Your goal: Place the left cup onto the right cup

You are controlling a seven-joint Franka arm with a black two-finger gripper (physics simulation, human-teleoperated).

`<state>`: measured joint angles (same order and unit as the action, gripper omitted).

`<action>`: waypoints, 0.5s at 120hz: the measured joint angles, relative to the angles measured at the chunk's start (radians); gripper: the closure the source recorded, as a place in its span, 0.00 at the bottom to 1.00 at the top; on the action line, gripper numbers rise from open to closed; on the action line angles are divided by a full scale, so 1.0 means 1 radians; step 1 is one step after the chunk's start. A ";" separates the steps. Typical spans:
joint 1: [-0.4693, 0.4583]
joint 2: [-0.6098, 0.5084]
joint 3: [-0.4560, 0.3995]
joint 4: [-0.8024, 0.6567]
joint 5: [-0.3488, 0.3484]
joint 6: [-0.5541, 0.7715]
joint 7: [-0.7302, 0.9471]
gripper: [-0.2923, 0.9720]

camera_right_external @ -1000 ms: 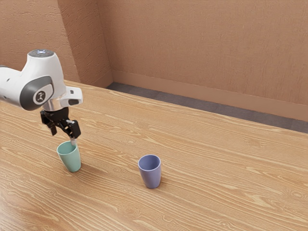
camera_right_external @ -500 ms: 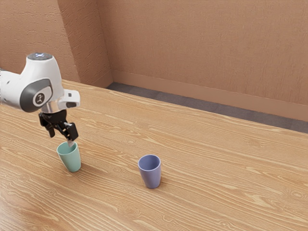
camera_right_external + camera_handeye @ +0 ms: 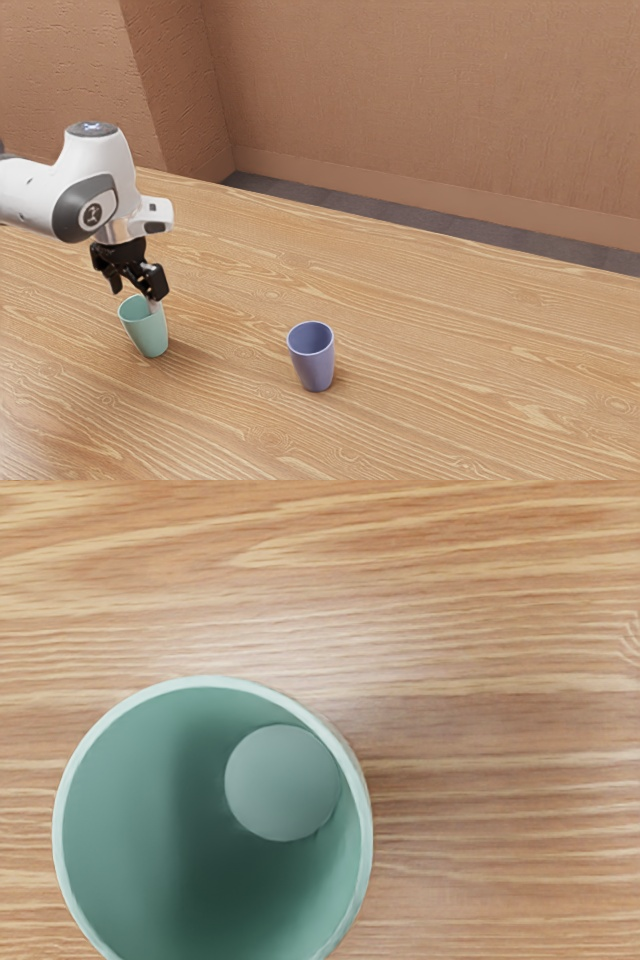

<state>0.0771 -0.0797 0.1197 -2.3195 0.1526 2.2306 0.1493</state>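
The left cup (image 3: 147,335) is pale green and stands upright on the wooden table at the exterior view's left. The right cup (image 3: 312,358) is lilac and stands upright about three cup-widths toward the exterior view's right. My gripper (image 3: 140,298) hangs right over the green cup's rim, open, with its fingertips at rim height. In the wrist view I look straight down into the green cup (image 3: 150,860), close under the hand; its round bottom (image 3: 282,782) shows inside.
The wooden table (image 3: 450,330) stretches wide around both cups. Brown walls (image 3: 420,90) and a strip of grey floor (image 3: 470,225) lie behind the table's far edge.
My hand has dropped a little and shifted slightly toward the exterior view's right, at the green cup's rim. Neither cup has moved.
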 joint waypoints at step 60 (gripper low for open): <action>0.001 0.029 0.000 0.000 -0.004 0.032 0.012 0.25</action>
<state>0.0786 -0.0509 0.1196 -2.3198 0.1490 2.2630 0.1615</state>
